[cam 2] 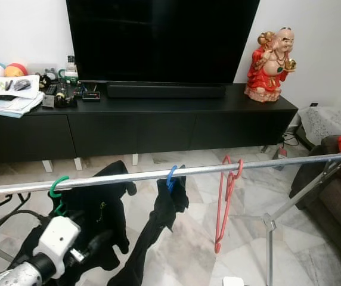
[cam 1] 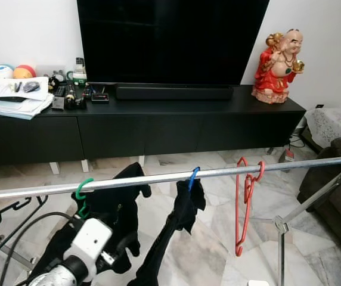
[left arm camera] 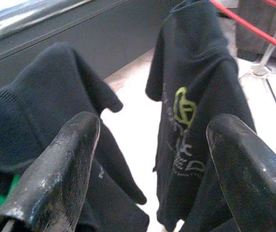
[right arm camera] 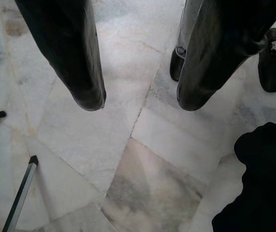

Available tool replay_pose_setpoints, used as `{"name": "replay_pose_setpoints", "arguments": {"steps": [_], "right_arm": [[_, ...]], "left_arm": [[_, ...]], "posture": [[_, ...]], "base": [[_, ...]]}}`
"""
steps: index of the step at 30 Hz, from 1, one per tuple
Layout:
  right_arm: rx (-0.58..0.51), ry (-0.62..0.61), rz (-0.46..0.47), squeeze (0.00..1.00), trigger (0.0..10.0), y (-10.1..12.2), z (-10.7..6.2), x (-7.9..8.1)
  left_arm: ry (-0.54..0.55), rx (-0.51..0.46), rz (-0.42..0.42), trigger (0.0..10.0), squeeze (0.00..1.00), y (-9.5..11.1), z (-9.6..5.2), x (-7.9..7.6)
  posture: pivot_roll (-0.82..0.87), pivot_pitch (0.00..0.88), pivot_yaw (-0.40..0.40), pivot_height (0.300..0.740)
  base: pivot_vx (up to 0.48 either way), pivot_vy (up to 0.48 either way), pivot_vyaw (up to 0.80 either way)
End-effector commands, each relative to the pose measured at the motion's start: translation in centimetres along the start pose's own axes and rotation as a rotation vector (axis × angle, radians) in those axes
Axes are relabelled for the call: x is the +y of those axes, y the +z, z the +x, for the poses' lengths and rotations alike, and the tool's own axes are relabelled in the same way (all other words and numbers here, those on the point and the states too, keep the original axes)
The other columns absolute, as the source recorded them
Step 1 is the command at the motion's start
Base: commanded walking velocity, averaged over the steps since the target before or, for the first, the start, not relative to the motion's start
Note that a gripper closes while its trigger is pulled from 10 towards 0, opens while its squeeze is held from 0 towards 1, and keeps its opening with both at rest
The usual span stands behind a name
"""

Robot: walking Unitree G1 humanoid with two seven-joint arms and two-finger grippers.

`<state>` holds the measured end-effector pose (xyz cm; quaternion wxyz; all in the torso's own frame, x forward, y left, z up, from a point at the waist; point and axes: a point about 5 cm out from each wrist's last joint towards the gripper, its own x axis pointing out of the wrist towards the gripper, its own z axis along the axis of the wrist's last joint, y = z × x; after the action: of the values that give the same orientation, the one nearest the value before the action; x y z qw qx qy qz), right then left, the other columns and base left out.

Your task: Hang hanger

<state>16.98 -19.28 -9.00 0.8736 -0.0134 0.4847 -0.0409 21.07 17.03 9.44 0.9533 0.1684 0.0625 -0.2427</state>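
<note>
A silver rail (cam 1: 158, 179) runs across the view at chest height. On it hang a green hanger (cam 1: 83, 189) carrying a black garment (cam 1: 114, 205), a blue hanger (cam 1: 193, 176) with a black printed shirt (left arm camera: 191, 111), and an empty red hanger (cam 1: 245, 205). My left arm (cam 1: 75, 256) reaches up from the lower left. Its gripper (left arm camera: 152, 125) is open just in front of the two black garments, holding nothing. My right gripper (right arm camera: 142, 101) hangs open over the marble floor with nothing between its fingers.
Behind the rail stands a long black TV cabinet (cam 1: 158, 128) with a large TV (cam 1: 170, 36), papers (cam 1: 15, 95) and a red figurine (cam 1: 278, 62). The rack's slanted leg (cam 1: 313, 202) and a dark sofa (cam 1: 337, 179) are at right.
</note>
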Motion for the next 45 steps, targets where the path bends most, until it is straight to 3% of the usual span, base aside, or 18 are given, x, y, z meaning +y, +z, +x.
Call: {"name": "replay_pose_setpoints", "arguments": {"steps": [1, 12, 19, 24, 32, 38, 42, 45], "right_arm": [[0.002, -0.008, 0.001, 0.00, 10.0, 0.1, 0.0, -0.3], [0.001, -0.014, 0.008, 0.00, 10.0, 0.2, 0.0, -0.4], [-0.003, -0.018, 0.021, 0.00, 10.0, 0.2, 0.0, -0.5], [0.006, -0.013, 0.019, 0.00, 10.0, 0.1, 0.0, -0.4], [0.002, -0.011, 0.012, 0.00, 10.0, 0.2, 0.0, -0.3], [-0.001, -0.012, 0.016, 0.00, 10.0, 0.2, 0.0, -0.2], [0.000, -0.012, 0.020, 0.00, 10.0, 0.2, 0.0, 0.0], [0.001, -0.011, 0.022, 0.00, 10.0, 0.1, 0.0, 0.1]], "left_arm": [[-0.010, -0.009, 0.025, 10.0, 0.00, 0.5, 0.6, -0.2], [-0.005, -0.007, 0.028, 10.0, 0.00, 0.7, 0.9, 0.0], [0.014, 0.008, 0.014, 10.0, 0.00, 0.5, 1.1, 0.1], [0.025, 0.014, 0.008, 10.0, 0.00, 0.5, 1.6, 0.2], [0.181, 0.069, 0.023, 10.0, 0.00, -0.3, 3.4, 2.0], [0.296, 0.069, -0.019, 10.0, 0.00, 0.0, 4.7, 3.2], [0.331, 0.073, -0.042, 10.0, 0.00, 0.0, 5.1, 3.5], [0.348, 0.106, -0.096, 10.0, 0.00, -0.3, 6.3, 3.5]], "posture": [[0.19, 0.000, -0.117, 0.740], [0.19, 0.000, -0.123, 0.740], [0.20, 0.000, -0.128, 0.740], [0.19, 0.000, -0.128, 0.740], [0.19, 0.000, -0.125, 0.740], [0.17, 0.000, -0.111, 0.740], [0.17, 0.000, -0.108, 0.740], [0.17, 0.000, -0.102, 0.740]], "base": [[0.000, -0.472, 0.00], [0.000, -0.472, 0.00], [0.000, 0.000, 0.00], [0.000, 0.000, -0.76], [0.000, 0.000, -0.49], [0.000, 0.000, 0.00], [0.000, 0.000, 0.00], [0.000, 0.000, 0.00]]}}
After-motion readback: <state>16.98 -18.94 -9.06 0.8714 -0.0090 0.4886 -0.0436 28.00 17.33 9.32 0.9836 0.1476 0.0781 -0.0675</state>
